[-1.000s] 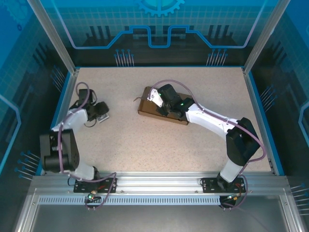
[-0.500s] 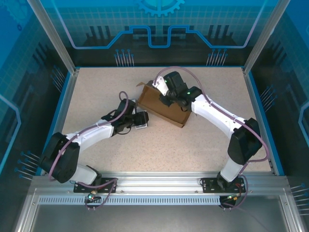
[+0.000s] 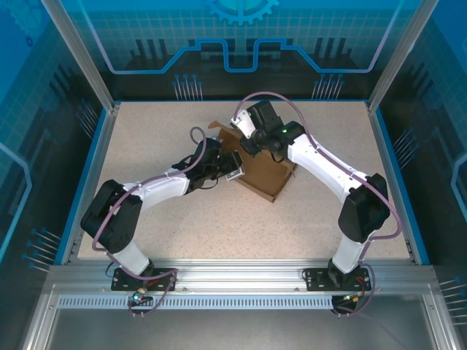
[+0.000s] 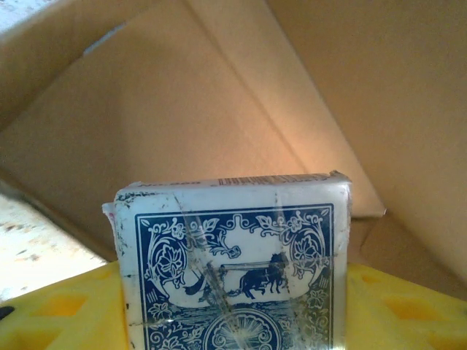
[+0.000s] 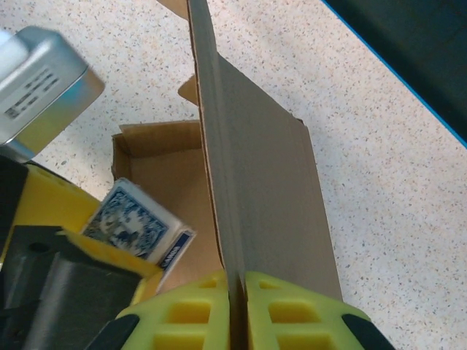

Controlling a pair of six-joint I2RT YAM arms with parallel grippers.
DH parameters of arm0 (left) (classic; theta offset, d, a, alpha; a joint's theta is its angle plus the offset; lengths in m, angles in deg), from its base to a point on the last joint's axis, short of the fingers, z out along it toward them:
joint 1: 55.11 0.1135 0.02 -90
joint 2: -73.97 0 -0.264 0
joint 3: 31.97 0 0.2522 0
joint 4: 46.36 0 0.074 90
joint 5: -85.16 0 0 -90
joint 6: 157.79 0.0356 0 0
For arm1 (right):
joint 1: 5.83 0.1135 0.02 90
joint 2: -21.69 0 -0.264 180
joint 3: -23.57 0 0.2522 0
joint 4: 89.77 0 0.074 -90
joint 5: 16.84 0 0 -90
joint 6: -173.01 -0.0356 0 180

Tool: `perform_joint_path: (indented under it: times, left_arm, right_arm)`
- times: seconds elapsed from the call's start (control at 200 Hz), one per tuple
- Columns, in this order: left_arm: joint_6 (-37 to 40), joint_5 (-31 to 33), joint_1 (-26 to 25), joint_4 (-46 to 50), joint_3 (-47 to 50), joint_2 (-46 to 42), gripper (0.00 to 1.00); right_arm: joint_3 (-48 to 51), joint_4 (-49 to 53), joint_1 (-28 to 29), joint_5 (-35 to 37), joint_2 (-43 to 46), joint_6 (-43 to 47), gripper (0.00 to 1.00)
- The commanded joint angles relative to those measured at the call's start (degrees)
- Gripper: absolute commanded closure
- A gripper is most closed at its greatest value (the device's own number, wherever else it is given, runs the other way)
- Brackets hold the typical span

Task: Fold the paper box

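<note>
Speckled beige tabletop point(image 3: 182, 215) was blue-edged, walled by translucent blue printed panels point(image 3: 241, 44); aluminium extrusion rail point(image 3: 241, 275) ran along front.

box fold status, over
Right gripper shut on paper box lid panel, raised. Left gripper holds card pack at the box's open tray. Pack clear of the lid.

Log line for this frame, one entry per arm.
left gripper: shut on card deck, at paper box opening | right gripper: shut on upright flap
</note>
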Motion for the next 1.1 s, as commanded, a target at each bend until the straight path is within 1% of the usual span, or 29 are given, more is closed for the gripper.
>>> perform_joint_path:
  times: [0.0, 0.16, 0.3, 0.73, 0.921, 1.091]
  left_arm:
    - [-5.3, -0.1, -0.4, -5.6, -3.0, 1.8, 0.40]
    - [-10.3, 1.0, -0.6, -10.2, -2.7, 4.6, 0.40]
    - [-11.2, 3.5, -1.5, -11.0, -3.3, 6.4, 0.37]
    - [-9.3, 5.6, -2.0, -9.8, -2.3, 7.3, 0.25]
    - [-8.7, 5.4, -1.8, -9.8, -1.8, 6.8, 0.24]
    - [-6.3, 5.8, -1.8, -8.6, -1.5, 4.7, 0.24]
  right_arm:
    - [-2.3, 1.6, -0.5, -1.7, -0.7, -1.5, 0.89]
    - [-3.0, 1.4, -0.7, -1.9, -1.2, -1.8, 0.89]
    - [-3.4, 1.5, -0.6, -2.1, -1.8, -2.0, 0.89]
    - [-3.6, 1.2, -0.6, -2.2, -2.2, -2.2, 0.89]
    - [-3.2, 1.1, -0.7, -2.1, -2.3, -2.2, 0.89]
    - [-3.0, 0.9, -0.6, -2.0, -2.2, -2.3, 0.89]
